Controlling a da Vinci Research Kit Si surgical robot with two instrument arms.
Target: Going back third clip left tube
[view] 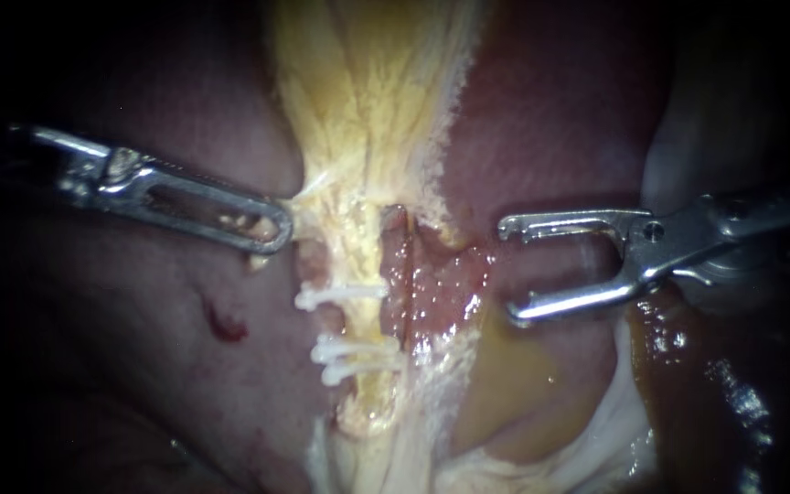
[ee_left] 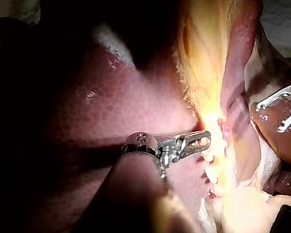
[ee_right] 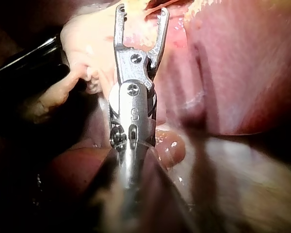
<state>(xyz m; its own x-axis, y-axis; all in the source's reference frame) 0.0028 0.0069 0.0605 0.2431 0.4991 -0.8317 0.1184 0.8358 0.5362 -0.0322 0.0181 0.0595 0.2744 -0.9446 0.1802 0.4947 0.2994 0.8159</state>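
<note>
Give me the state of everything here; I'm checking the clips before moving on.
Left instrument: jaws shut on yellow tissue.
Right instrument: jaws open, empty.
Clips: three, closed across the tube.
Tube: whole, not cut.

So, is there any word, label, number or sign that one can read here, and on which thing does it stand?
Readable texts: none.
The liver, the clipped tube and its white clips carry no writing.
The left instrument shows no legible mark.
The right instrument bears a small stamped mark on its wrist, which I do not read off.
</note>
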